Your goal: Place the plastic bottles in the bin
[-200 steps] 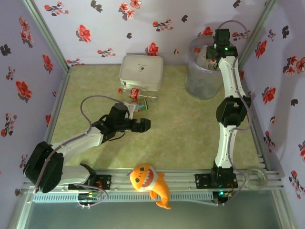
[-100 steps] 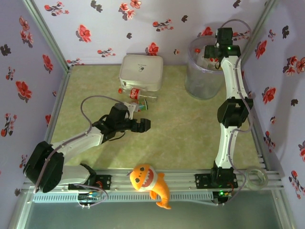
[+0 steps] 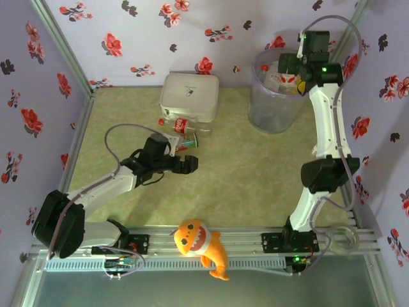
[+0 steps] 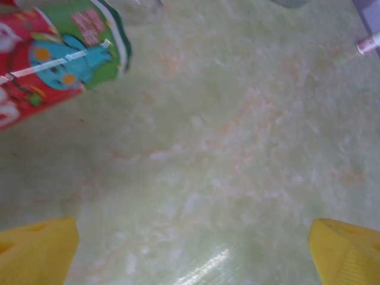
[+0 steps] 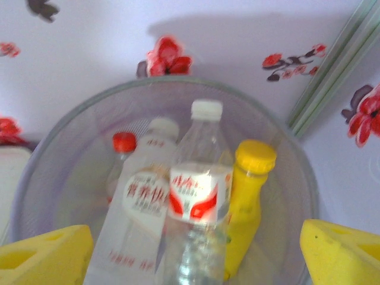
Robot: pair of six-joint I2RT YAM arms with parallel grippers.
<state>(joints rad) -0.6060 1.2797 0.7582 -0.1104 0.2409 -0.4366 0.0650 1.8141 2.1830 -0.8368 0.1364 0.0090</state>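
The bin (image 3: 268, 109) stands at the far right corner. In the right wrist view I look down into the bin (image 5: 77, 113): a clear white-capped bottle with a red-white label (image 5: 199, 196), a milky white bottle (image 5: 142, 208), a red-capped bottle (image 5: 123, 142) and a yellow bottle (image 5: 249, 202) lie inside. My right gripper (image 3: 291, 64) (image 5: 195, 252) hovers open above the rim, holding nothing. On the table, a red-labelled bottle (image 3: 180, 125) and a red-green labelled one (image 3: 189, 144) (image 4: 59, 53) lie beside the box. My left gripper (image 3: 185, 165) (image 4: 190, 249) is open just in front of them, over bare table.
A white rounded box (image 3: 189, 96) sits at the back, right behind the loose bottles. An orange plush shark (image 3: 201, 243) lies on the front rail between the arm bases. A clear ring (image 3: 342, 238) rests at the near right. Flowered walls enclose the table.
My right gripper opened over the bin, and its arm rose and swung slightly right. My left gripper edged a little toward the bottles on the table.
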